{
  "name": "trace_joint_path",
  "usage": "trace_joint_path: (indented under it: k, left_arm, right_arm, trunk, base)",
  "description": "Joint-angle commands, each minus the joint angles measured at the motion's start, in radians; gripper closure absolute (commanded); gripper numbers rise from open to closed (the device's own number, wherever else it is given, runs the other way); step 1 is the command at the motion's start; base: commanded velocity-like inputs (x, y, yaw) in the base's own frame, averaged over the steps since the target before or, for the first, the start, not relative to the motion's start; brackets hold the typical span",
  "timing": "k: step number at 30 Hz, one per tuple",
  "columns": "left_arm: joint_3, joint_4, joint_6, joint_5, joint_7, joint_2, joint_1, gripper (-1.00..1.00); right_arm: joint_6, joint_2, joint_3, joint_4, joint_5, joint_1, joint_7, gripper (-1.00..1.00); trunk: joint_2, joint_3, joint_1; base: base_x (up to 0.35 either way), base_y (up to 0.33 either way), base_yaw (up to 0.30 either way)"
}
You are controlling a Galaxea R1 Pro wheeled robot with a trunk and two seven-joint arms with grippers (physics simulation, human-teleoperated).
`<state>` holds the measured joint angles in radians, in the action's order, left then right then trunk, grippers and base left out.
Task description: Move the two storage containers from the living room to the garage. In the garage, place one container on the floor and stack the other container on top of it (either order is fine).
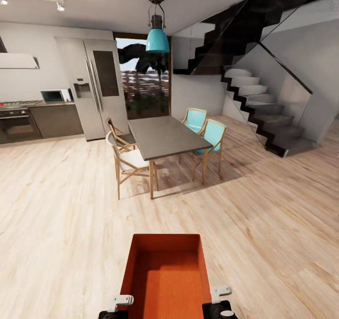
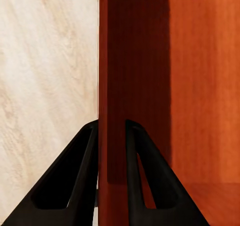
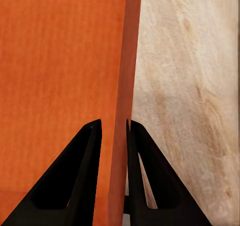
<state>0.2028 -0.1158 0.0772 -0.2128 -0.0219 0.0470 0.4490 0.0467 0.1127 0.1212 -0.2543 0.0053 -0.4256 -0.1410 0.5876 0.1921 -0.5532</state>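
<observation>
A light wood plank floor (image 1: pixel 61 225) spreads across an open kitchen and dining room. At the right, a dark staircase (image 1: pixel 263 112) with a glass side climbs along the pale wall. A stainless double-door refrigerator (image 1: pixel 96 88) stands against the back wall, with a dark kitchen counter (image 1: pixel 56 119) to its left carrying a microwave (image 1: pixel 55 95), and an oven (image 1: pixel 18 123) under a stovetop beyond that. In the middle of the room is a grey-topped dining table (image 1: pixel 165 135) on wooden legs, with one white-seated and one dark-seated wooden chair (image 1: pixel 126 161) on its left side and two turquoise chairs (image 1: pixel 211 138) on its right. A turquoise pendant lamp (image 1: pixel 157 36) hangs above it. Low and close to the robot, one orange-red storage container (image 1: pixel 165 276) is carried above the floor, open top up, empty inside. The left gripper (image 2: pixel 111 131) pinches the container's left wall, one finger inside and one outside; the right gripper (image 3: pixel 114 128) clamps the right wall the same way.
</observation>
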Motion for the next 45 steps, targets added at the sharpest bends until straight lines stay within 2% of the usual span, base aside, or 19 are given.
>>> trace_joint_path:
  k: [1,45]
  left_arm:
    - [0.029,0.004,0.003,-0.014,0.005,0.001,0.000,1.00]
    - [0.029,0.004,0.003,-0.014,0.005,0.001,0.000,1.00]
  right_arm:
    - [0.004,0.001,0.018,-0.005,-0.004,-0.001,0.001,1.00]
    - [0.004,0.001,0.018,-0.005,-0.004,-0.001,0.001,1.00]
  trunk:
    - [0.001,0.002,0.000]
    - [0.001,0.002,0.000]
  base:
    - [0.000,0.000,-0.241]
    - [0.000,0.000,-0.236]
